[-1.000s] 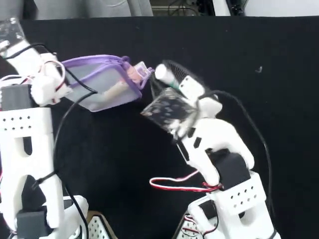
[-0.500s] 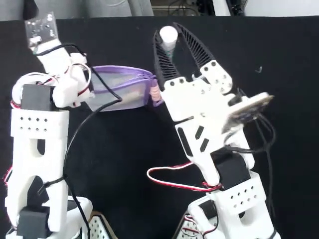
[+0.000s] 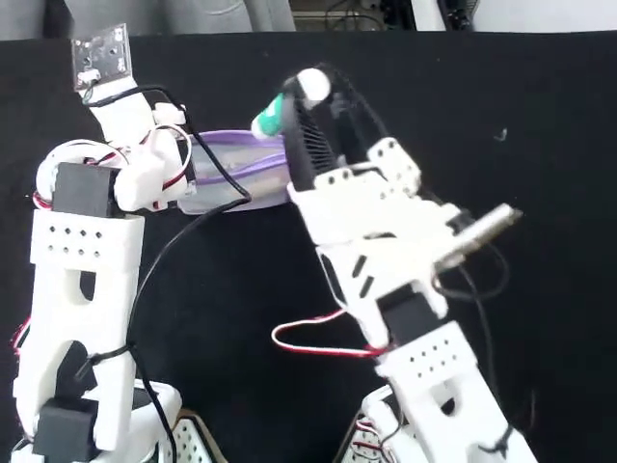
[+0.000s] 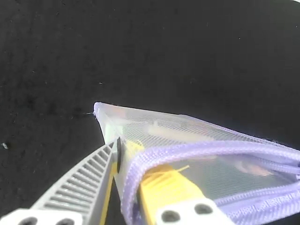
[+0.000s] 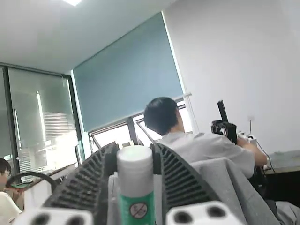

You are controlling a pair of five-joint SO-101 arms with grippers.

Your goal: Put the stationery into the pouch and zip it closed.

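A clear mesh pouch with a purple zipper (image 3: 236,169) hangs above the black table, held at its end by my left gripper (image 3: 188,178). In the left wrist view the grey and yellow fingers (image 4: 93,183) clamp the pouch's purple edge (image 4: 197,154), and pale stationery shows through the mesh. My right gripper (image 3: 308,96) points up just beside the pouch's far end. It is shut on a white glue stick with a green label (image 3: 289,101), seen upright between the black fingers (image 5: 136,183) in the right wrist view.
The black table (image 3: 501,116) stretches open to the right and behind the arms. A red and white cable (image 3: 318,342) loops by the right arm's base. The right wrist view looks up into the room.
My right gripper swung up from a low tilted pose, carrying the glue stick above the pouch's end. The left arm levelled the pouch, shifting slightly right.
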